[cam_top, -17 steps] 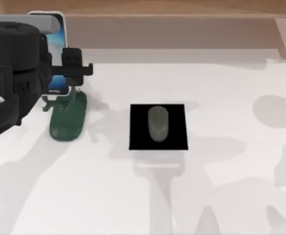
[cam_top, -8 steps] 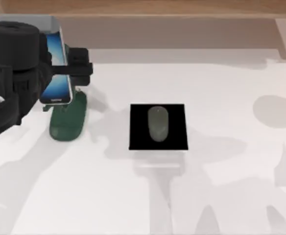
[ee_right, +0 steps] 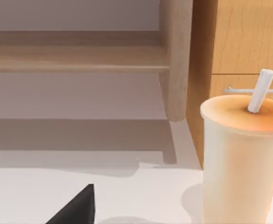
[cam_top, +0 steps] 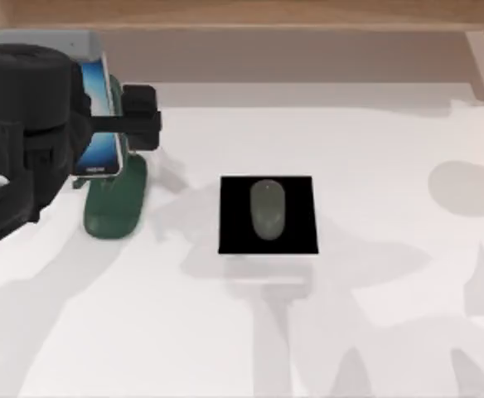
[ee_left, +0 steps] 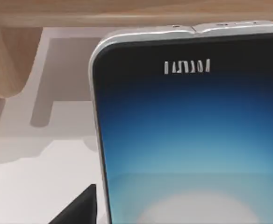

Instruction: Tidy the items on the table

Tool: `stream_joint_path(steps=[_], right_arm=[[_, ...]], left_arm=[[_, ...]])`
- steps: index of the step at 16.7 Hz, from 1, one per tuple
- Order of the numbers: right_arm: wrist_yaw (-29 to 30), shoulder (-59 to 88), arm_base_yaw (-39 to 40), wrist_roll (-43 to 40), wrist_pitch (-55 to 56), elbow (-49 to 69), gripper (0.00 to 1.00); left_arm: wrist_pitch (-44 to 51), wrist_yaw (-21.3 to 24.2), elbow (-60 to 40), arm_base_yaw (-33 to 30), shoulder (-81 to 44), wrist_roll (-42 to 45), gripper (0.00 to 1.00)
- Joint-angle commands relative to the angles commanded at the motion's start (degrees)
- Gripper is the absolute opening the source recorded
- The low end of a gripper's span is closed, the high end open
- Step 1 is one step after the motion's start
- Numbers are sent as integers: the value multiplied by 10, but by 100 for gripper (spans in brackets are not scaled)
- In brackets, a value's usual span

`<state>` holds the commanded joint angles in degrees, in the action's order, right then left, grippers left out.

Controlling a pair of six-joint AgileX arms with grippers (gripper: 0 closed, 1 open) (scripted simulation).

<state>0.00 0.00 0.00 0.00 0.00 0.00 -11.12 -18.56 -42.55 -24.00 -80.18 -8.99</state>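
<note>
White table (cam_top: 375, 332) ran the full width of the top view, backed by a wooden shelf (cam_top: 250, 12) along its far edge. At the far left, the left gripper (cam_top: 113, 124) was clamped on the phone (cam_top: 99, 124), fingers pressing its two long edges, and held it just above the green stand (cam_top: 113, 199), near the shelf. The phone stood steeply tilted, its long axis running roughly from the shelf side towards the near edge of the table, lit blue screen facing up towards the overhead camera. In the left wrist view the screen (ee_left: 192, 140) sat close to the lens, the pale rim (ee_left: 141, 33) curving round one corner. Whether the phone's lower end touched the stand's cradle could not be told. Judged step in hand: seating the phone on the stand. The next move would call for lowering its bottom edge squarely into the cradle before release, else it could tip off. At centre, the mouse (cam_top: 267, 209) lay on the black pad (cam_top: 234, 236), long axis pointing towards the shelf; that item appeared settled. At right, the right wrist view showed a lidded cup with straw (ee_right: 241, 154) beside a shelf post (ee_right: 176, 56); the state of the right gripper could not be told.
</note>
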Motion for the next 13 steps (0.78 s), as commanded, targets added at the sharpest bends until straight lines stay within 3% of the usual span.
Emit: stream_joint_path(steps=[5,13], right_arm=[[0,0,0,0,0,0,100],[0,0,0,0,0,0,100]], left_arm=[[-8,-21,38,-23,67,-3,100],[23,-4,35,-3,45,-2,100]])
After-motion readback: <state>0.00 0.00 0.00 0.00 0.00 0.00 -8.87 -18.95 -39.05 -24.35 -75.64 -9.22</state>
